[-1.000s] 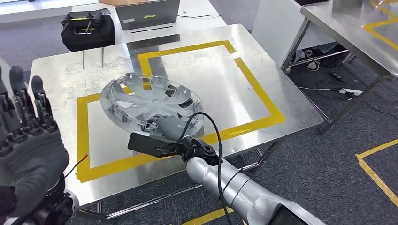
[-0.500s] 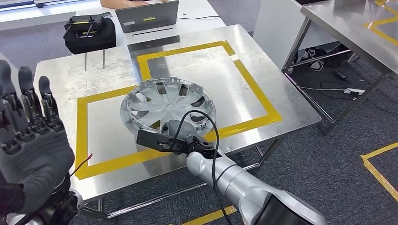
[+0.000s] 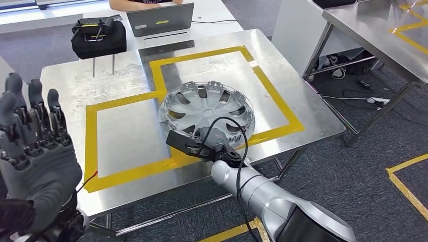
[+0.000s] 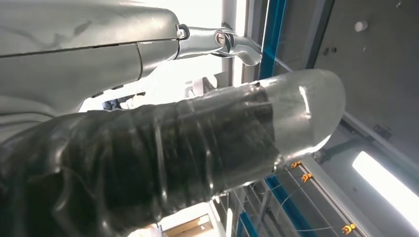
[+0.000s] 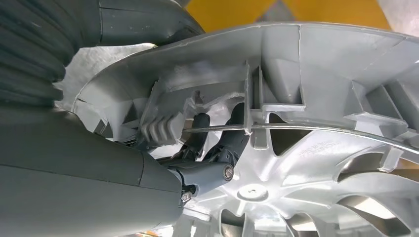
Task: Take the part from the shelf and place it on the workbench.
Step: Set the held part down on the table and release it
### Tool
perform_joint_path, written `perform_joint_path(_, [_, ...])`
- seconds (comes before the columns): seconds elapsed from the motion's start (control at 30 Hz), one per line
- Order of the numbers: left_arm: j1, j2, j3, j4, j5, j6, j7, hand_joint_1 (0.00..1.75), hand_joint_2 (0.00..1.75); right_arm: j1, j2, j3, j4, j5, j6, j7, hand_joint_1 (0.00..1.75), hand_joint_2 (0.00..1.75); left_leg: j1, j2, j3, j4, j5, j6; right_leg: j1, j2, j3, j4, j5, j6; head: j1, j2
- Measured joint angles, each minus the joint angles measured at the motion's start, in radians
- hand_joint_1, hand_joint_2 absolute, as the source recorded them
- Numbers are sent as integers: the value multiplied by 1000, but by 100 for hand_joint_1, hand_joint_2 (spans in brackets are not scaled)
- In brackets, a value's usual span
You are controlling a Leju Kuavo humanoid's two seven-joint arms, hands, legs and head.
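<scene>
The part is a silver plastic hubcap (image 3: 209, 108), lying nearly flat, inner side up, on the steel workbench (image 3: 126, 136) across the yellow tape lines. My right hand (image 3: 212, 138) grips its near rim. Up close in the right wrist view, dark fingers (image 5: 217, 143) hook around the ribbed rim of the hubcap (image 5: 306, 163). Whether the hubcap rests fully on the steel I cannot tell. My left hand (image 3: 35, 146) is raised at the left, fingers straight and apart, holding nothing. The left wrist view has its taped thumb (image 4: 197, 143) against a bright ceiling.
A black bag (image 3: 98, 35) and a laptop (image 3: 160, 19) stand at the workbench's far side, with a person behind the laptop. Another steel table (image 3: 373, 25) stands to the right. Cables and a power strip (image 3: 373, 98) lie on the floor between them.
My right hand has carried the hubcap to the right over the workbench, and it has dropped from a tilt to nearly flat. The left hand stays raised.
</scene>
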Motion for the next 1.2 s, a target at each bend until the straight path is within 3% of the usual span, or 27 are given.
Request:
perform_joint_path(0.17, [3,0,-2,0,0,0,-1,0,0,3,-8,0,4,-9,-13,-18,175,175,0,0,3,0,-2,2,0,0,-3,-3,-1,1,1,0])
perform_joint_path(0.27, [3,0,-4,0,1,3,-3,0,0,6,-9,-2,7,-22,-33,-13,70,175,-1,0,3,0,-2,3,-1,0,-1,-4,0,2,1,0])
perform_joint_path(0.3, [4,0,-4,0,0,5,-3,0,0,8,-10,-3,8,-28,-44,-5,27,175,-1,0,3,0,-2,3,-1,0,1,-4,0,3,1,0])
perform_joint_path(0.4, [8,0,-6,0,-1,11,-5,0,0,16,-11,-10,12,-53,-70,35,1,175,-2,0,2,0,-1,4,-2,0,9,-4,1,4,1,0])
perform_joint_path(0.6, [16,0,-9,0,-9,21,-5,0,0,45,-17,-41,20,-86,-126,59,0,175,-3,1,0,0,-1,5,-2,0,9,-4,3,5,2,0])
perform_joint_path(0.87, [20,0,-13,0,-16,33,14,0,0,77,-16,-99,12,-209,-231,-85,0,175,-3,1,0,0,-1,5,-2,0,8,-4,2,5,1,0])
perform_joint_path(1.2, [20,0,-18,0,-16,33,22,0,0,92,-15,-149,-6,-241,-248,-124,0,175,-2,1,1,0,-1,5,-2,0,8,-4,2,5,1,0])
